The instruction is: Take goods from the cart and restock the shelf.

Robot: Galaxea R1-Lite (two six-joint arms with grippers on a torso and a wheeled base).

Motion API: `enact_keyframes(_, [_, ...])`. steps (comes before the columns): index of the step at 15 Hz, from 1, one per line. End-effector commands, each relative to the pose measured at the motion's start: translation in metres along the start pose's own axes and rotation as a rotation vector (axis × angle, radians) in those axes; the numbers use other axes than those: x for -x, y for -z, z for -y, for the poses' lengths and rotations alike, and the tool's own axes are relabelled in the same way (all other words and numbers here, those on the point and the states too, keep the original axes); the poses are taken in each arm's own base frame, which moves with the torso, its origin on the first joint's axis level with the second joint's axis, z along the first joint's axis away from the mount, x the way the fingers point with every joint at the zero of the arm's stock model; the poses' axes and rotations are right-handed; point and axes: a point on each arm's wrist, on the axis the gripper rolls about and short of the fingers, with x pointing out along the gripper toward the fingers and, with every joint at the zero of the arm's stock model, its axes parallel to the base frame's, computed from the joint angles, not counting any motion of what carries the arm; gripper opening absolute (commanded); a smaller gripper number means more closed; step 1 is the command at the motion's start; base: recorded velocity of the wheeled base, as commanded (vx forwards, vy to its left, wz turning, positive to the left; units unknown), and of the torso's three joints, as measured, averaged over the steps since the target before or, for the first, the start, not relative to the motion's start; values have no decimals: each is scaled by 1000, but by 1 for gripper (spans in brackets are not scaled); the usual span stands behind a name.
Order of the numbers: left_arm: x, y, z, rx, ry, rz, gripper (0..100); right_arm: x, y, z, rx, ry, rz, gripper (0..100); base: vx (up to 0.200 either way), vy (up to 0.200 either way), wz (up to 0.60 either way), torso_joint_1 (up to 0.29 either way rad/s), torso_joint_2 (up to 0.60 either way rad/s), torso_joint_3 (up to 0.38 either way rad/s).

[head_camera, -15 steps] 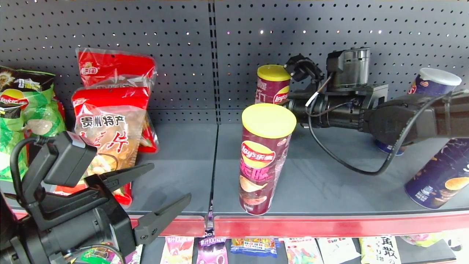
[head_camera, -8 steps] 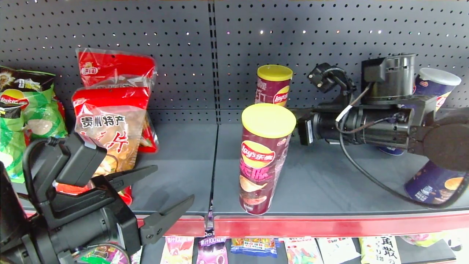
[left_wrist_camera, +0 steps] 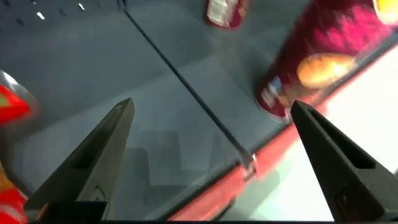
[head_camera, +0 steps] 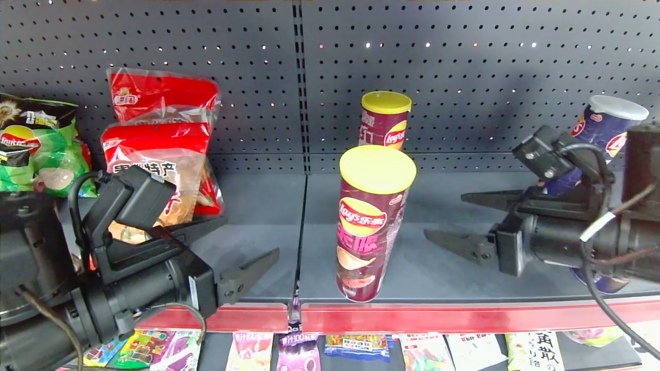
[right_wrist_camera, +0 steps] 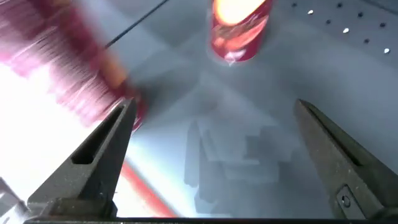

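Left hand (head_camera: 248, 237) and right hand (head_camera: 446, 215), both spread (empty), roughly horizontal, flanking the front can (head_camera: 374, 221).

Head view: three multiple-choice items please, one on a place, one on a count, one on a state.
1. Where is the nearer maroon cylindrical crisp can with a yellow lid?
A. Upright near the front edge of the grey metal shelf
B. Lying at the back of the shelf
C. Held between jaws
2. How many yellow-lidded maroon cans are on the shelf?
A. One
B. Two
C. Four
3. What state is the right gripper in?
A. Shut on a can
B. Shut, empty
C. Open, empty
Answers: 1 A, it stands just behind the red lip. 2 B, a second can stands behind the first. 3 C, its jaws are spread with only shelf between them.
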Motion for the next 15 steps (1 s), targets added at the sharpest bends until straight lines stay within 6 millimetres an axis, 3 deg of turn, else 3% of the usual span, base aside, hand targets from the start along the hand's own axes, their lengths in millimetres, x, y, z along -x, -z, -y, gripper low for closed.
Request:
enact_keyframes(1, [-13,-3,-2,3,-9,-11,100,41,11,-13,23,-21,58,100,0,0,0,0,0,0])
enact_keyframes(5, [-26,-10,-2,-2,-7,-3,100,101,53,-32,64,-19,132,100,0,0,0,0,0,0])
enact_keyframes(9, [-30,-8,-3,-2,-6,-16,100,151,79,-33,41,169,190,100,0,0,0,0,0,0])
enact_keyframes(10, [-36,-13,-4,-4,16,-9,100,178,94,-34,10,273,182,100,0,0,0,0,0,0])
enact_keyframes(12, [-41,-22,-12,-23,118,11,100,207,119,-42,-22,390,157,100,0,0,0,0,0,0])
enact_keyframes(15, [-54,-32,-33,-86,227,34,100,227,135,-54,-49,472,117,100,0,0,0,0,0,0])
